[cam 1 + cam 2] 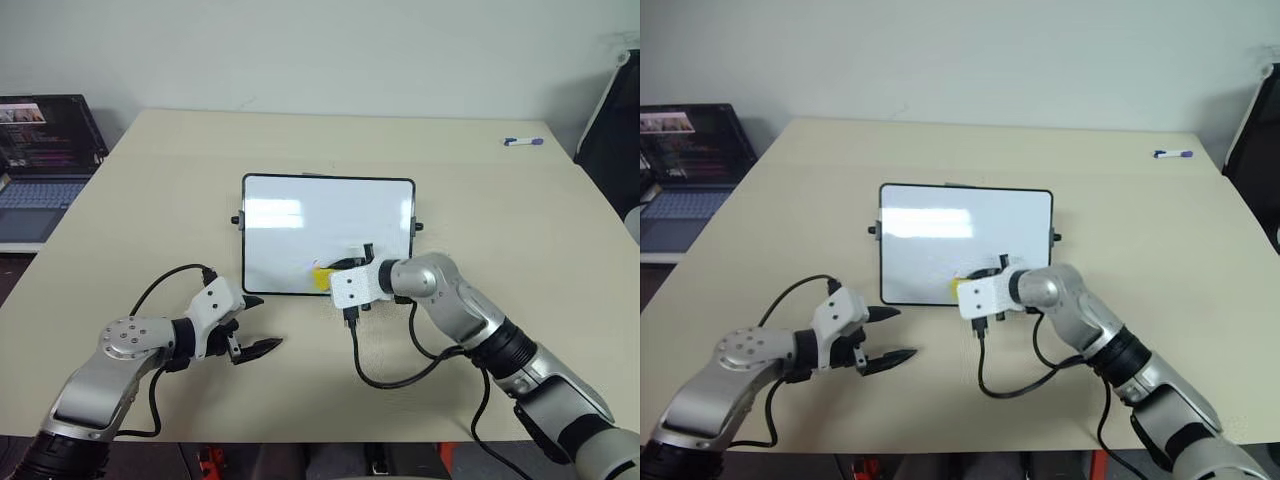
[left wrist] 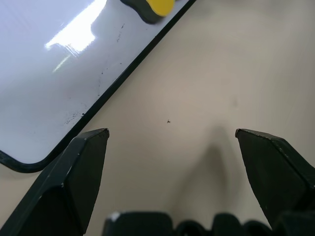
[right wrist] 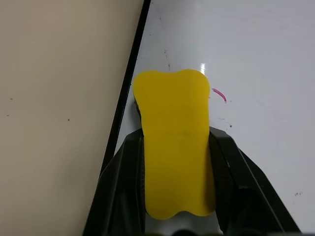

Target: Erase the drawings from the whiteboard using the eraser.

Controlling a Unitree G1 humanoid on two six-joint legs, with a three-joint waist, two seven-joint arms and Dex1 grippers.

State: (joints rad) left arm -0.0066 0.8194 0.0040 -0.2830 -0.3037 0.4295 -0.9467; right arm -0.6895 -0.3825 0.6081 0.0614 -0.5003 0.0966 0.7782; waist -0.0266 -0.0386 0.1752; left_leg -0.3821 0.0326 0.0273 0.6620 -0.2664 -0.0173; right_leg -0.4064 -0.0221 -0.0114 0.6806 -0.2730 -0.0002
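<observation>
Yellow eraser [image 3: 174, 147] sits clamped between your right gripper [image 1: 335, 279] fingers, pressed on the whiteboard [image 1: 300, 225] near its front edge. Your right wrist view catches a small purple-pink stroke [image 3: 219, 94] just beside the eraser's far end; the head views don't resolve it (too small). Eraser's long axis runs along the fingers, tip pointing away from the wrist, alongside the dark frame. Your left gripper [image 1: 888, 335] hangs with jaws spread wide over the tan table [image 1: 150, 200], just off the board's near-left corner, holding nothing.
</observation>
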